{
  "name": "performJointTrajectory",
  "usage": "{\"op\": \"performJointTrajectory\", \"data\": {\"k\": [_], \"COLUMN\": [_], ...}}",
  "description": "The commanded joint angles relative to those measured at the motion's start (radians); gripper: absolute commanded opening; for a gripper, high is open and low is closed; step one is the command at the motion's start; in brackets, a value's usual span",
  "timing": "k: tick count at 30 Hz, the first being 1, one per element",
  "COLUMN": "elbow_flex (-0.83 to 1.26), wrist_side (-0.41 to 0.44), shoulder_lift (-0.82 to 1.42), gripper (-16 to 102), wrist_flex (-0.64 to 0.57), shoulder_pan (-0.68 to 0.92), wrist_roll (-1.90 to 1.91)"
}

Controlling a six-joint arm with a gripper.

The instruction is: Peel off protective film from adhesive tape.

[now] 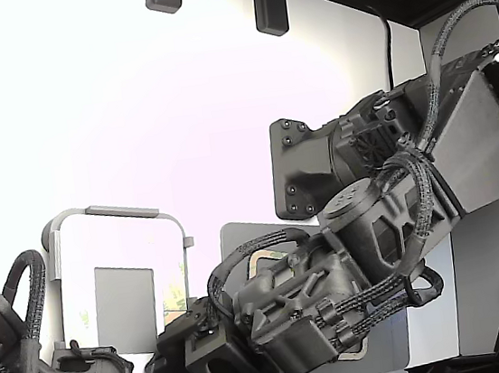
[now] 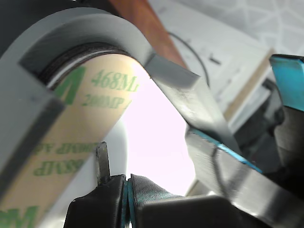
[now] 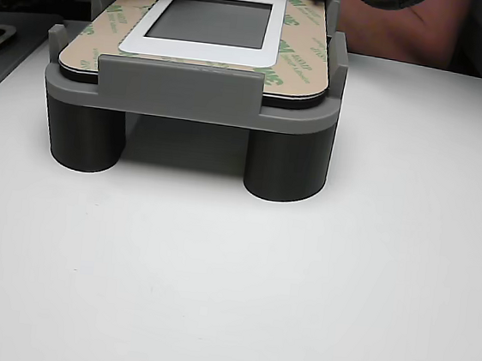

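Wrist view: glossy cream protective film (image 2: 80,128) with green print curves beside the hand's (image 2: 127,190) pressed-together ribbed tips.

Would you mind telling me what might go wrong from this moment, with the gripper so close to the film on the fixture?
1. In the wrist view the gripper looks closed with nothing visibly between its tips, so it may have missed the protective film and could pull away empty.
2. The film lies flat on the part in the grey fixture; no lifted edge shows, so a pinch may slip.
3. The fixture's raised walls sit close to the film, and the gripper could catch them.
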Motion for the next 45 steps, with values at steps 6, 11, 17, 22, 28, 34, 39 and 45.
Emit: {"op": "performJointTrajectory", "data": {"k": [6, 11, 17, 22, 28, 34, 39, 45], "elbow_flex": [-0.029, -0.017, -0.018, -0.018, -0.021, -0.012, -0.006, -0.003], "wrist_side": [-0.002, -0.003, -0.005, -0.006, -0.009, -0.009, -0.011, -0.008], "shoulder_lift": [0.015, 0.018, 0.018, 0.015, 0.012, 0.018, 0.026, 0.031], "gripper": [-10, -10, -10, -10, -10, -10, -10, -10], "wrist_flex": [-0.008, -0.012, -0.012, -0.014, -0.014, -0.017, -0.015, -0.014], "shoulder_pan": [-0.012, -0.012, -0.014, -0.017, -0.023, -0.023, -0.021, -0.015], "wrist_roll": [0.000, 0.000, -0.005, -0.006, -0.009, -0.006, -0.003, 0.002]}}
